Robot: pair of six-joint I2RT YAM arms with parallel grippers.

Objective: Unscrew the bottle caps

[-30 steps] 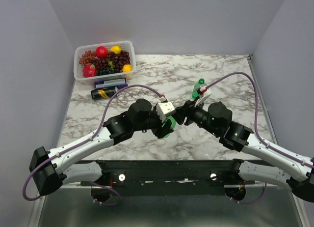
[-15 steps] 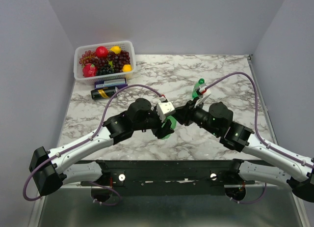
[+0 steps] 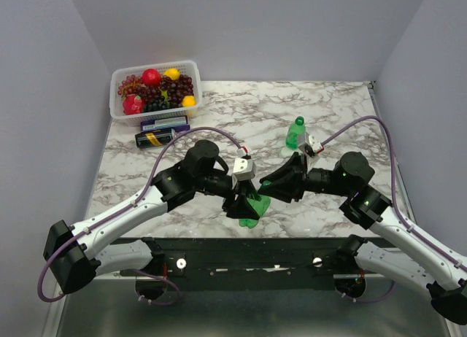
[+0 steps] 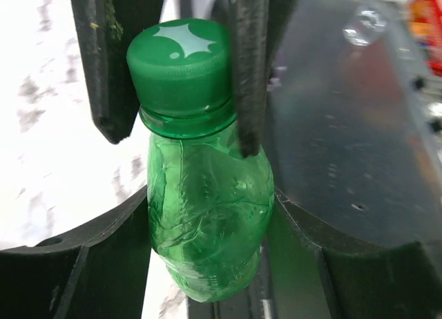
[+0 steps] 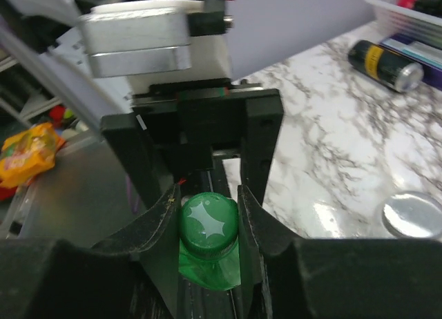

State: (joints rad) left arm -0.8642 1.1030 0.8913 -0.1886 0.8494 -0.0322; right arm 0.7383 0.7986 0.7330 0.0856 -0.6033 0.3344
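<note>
Clamped left gripper (image 4: 210, 203) jaws on translucent green plastic bottle (image 4: 207, 253), right gripper (image 5: 209, 212) jaws on its round dark green screw cap (image 5: 209, 228); needed square twist, bottle held steady.

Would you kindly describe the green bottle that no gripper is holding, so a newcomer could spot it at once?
On the white marble table, look right of centre, beyond the right arm: a small translucent green plastic bottle stands upright and alone. Its twin is held near the front edge, body in the left gripper, dark green cap in the right gripper.
</note>
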